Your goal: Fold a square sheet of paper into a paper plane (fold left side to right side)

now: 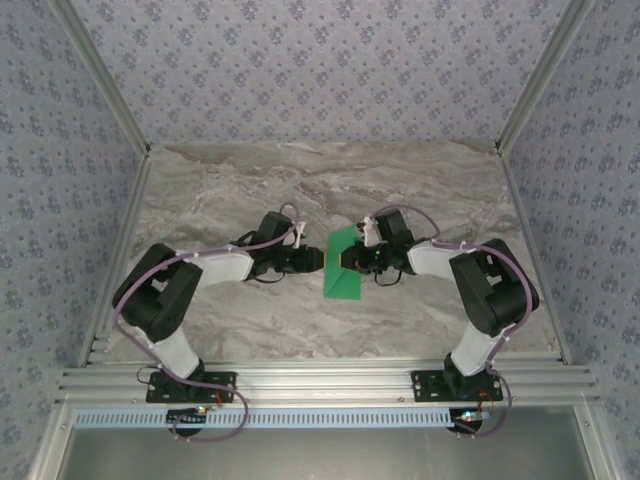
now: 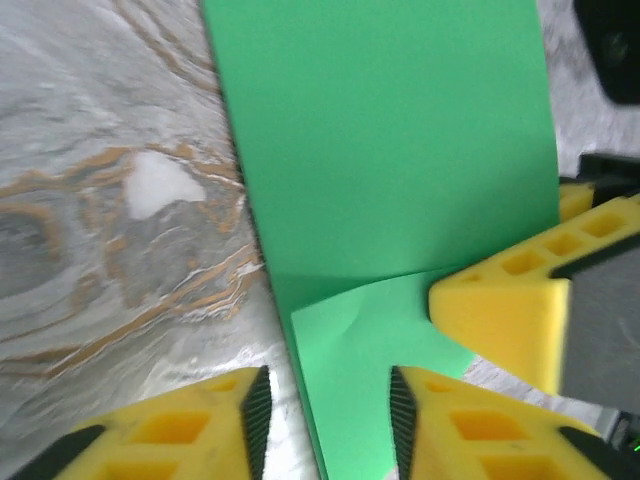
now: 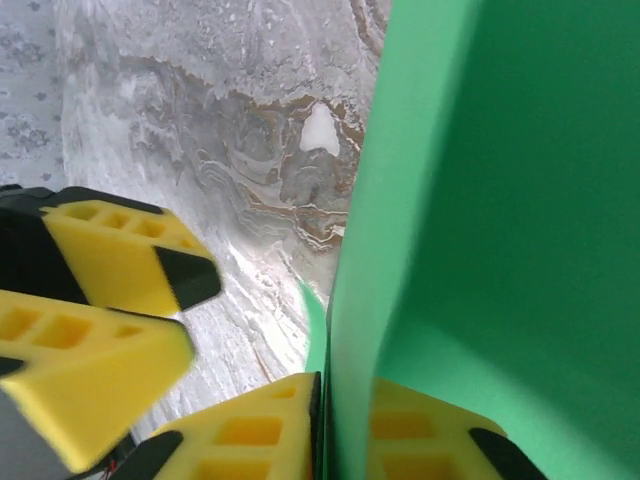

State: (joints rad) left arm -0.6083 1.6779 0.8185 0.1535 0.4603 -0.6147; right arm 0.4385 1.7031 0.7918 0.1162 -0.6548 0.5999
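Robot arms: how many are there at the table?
2. The left arm reaches in from the left and the right arm from the right. They meet at the green paper in the middle of the table. None seem hidden.

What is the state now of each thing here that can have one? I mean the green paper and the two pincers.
square sheet of paper: partly folded, one part raised off the table, the rest lying flat.
left pincer: open, with an edge of the paper in the gap between its fingers.
right pincer: shut on the raised part of the paper.
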